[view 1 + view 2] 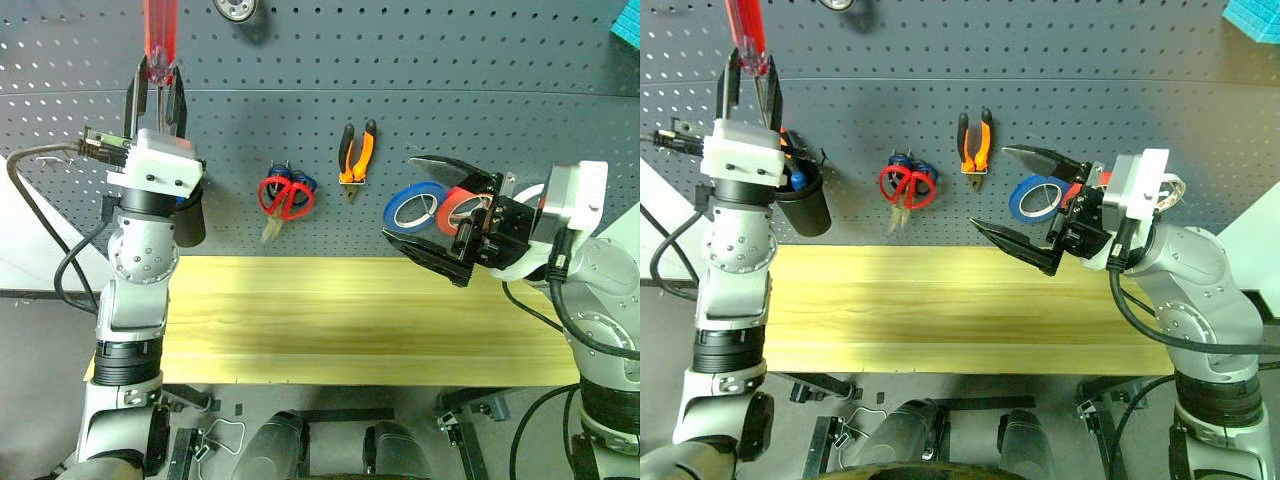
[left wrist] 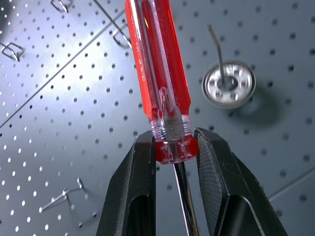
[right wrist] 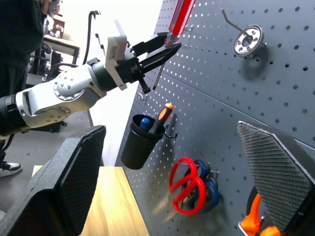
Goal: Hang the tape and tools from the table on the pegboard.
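Observation:
My left gripper (image 1: 157, 95) points up in front of the dark grey pegboard (image 1: 480, 90) and is shut on the base of the slim red-handled screwdriver (image 2: 157, 73), whose handle rises above the fingers. A small metal disc (image 2: 229, 83) hangs on a hook near the board's top. Red-handled scissors (image 1: 285, 197) and the orange-and-black pliers (image 1: 357, 152) hang lower on the board. My right gripper (image 1: 990, 188) hovers over the right part of the pale wood table (image 1: 350, 320), open and with nothing between its fingers.
A black cup (image 1: 805, 205) on the board holds a blue-handled and an orange-and-black tool. A blue roll (image 1: 413, 207) and a red roll (image 1: 458, 208) hang behind my right gripper. Blue scissors sit behind the red ones. A person (image 3: 19, 29) stands at the far left.

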Robot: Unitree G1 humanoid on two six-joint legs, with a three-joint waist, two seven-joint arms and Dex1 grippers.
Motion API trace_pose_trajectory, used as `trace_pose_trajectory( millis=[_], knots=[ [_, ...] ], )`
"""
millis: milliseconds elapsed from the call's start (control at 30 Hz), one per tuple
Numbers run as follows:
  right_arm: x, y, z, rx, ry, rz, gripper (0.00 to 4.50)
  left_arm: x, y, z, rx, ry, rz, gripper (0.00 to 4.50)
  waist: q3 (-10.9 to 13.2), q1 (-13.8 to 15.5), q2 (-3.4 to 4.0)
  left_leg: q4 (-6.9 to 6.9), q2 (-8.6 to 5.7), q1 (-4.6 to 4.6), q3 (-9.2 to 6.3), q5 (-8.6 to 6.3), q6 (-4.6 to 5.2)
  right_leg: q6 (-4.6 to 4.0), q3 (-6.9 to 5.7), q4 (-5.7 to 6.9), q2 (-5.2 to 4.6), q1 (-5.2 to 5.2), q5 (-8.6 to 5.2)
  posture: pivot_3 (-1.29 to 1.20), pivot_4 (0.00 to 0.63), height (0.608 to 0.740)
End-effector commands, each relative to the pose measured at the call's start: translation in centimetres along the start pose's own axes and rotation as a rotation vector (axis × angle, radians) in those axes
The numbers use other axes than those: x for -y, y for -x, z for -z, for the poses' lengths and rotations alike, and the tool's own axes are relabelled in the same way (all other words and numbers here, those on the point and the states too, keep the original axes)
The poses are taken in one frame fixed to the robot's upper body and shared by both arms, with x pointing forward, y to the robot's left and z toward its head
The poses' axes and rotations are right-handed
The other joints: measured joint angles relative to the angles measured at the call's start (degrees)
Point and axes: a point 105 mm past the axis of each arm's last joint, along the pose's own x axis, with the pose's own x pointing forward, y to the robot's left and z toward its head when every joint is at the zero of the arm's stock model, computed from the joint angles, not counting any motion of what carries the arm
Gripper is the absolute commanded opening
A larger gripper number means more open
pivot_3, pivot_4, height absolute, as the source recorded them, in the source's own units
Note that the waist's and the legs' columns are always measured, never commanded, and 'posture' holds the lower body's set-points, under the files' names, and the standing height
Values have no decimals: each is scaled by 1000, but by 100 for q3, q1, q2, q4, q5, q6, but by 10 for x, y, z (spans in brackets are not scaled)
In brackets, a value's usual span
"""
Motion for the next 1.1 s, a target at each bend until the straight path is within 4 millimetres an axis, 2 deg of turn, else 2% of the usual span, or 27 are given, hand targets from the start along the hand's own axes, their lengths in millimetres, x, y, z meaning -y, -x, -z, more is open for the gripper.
trace_pose_trajectory(
  millis=[33, 167, 267, 433, 633, 867, 1100],
  knots=[
    [-2, 1, -11, -1, 32, -24, 4500, -18, -2, -5, 41, -55, -56, 796, 0, 1, 0, 0, 0, 0, 0, 0, 1, 0, 0, 0, 0, 0, 0, 73, 106, 725],
    [-4, 3, -15, -16, 23, -34, 4500, -24, 2, 5, 4, -63, -77, 796, 11, -5, 4, 0, -1, 0, 1, -5, 8, 0, 1, -1, -2, 0, 0, 51, 135, 725],
    [-7, 5, -18, -48, 10, -38, 4500, -28, 4, 5, -13, -43, -91, 796, 46, -25, 4, -1, 1, -1, -1, -6, 11, -1, 1, -2, -3, 0, -1, 9, 181, 725],
    [-13, 16, -27, -105, -24, -25, 4500, -31, 1, -5, 2, -43, -88, 796, 320, -77, -5, 0, 0, -7, -3, -9, 17, -3, 0, -6, -25, 2, -1, -25, 262, 725],
    [-16, 20, -29, -149, -61, -23, 4500, -39, -6, 5, -17, -57, -88, 796, 588, -347, -5, -1, -1, -44, -7, -14, 26, -3, -4, -13, -36, -26, 0, -57, 312, 725],
    [-19, 26, -25, -208, -88, -5, 4500, -45, -1, 4, -38, -79, -105, 796, 771, -592, -22, 2, -3, -90, -5, -13, 26, -2, -11, -22, -45, -66, 0, -71, 323, 725],
    [-16, 29, -18, -244, -91, 1, 4500, -55, 13, 0, -70, -160, -110, 796, 798, -619, -14, -2, -3, -99, -5, -17, 32, -1, -14, -45, -45, -69, 1, -70, 320, 725]
  ],
)
